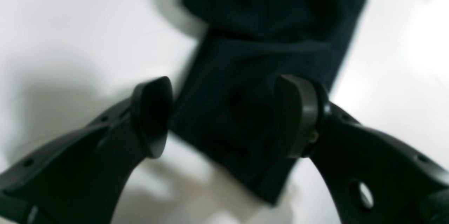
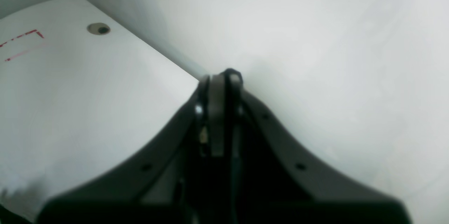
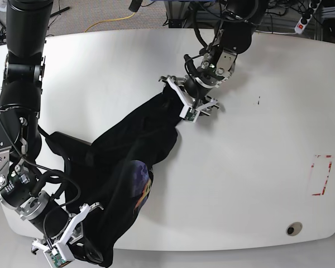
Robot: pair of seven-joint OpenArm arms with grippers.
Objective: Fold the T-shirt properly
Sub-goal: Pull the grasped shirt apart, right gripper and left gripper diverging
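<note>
T-shirt (image 3: pixel 120 167): black, bunched, stretched diagonally across the table (image 3: pixel 257 167) from near the far-middle edge down to the near-left corner; that end hangs from the raised right gripper. Print partly visible mid-cloth, rest buried in folds.
Left gripper (image 1: pixel 224 117): jaws wide apart, straddling a narrow strip of the shirt by the far edge. Cloth lies btwn the pads, not pinched.
Right gripper (image 2: pixel 220 112): jaws pressed together; wrist view shows black cloth btwn them, poking out at the tips. In base view it is raised at the near-left corner, holding the cloth up.
Step (judged): prob. about to take hold of the far end, to spread the shirt flat.
Progress: early; nothing flat, no fold made.
Risk 1: left closes on several layers → shirt lifts as a rope, won't open out.
Risk 2: raised end at the near-left corner drops off the table once tension eases.
Risk 3: pulling both ends w/o finding hem or shoulders → twist tightens, print stays hidden.
</note>
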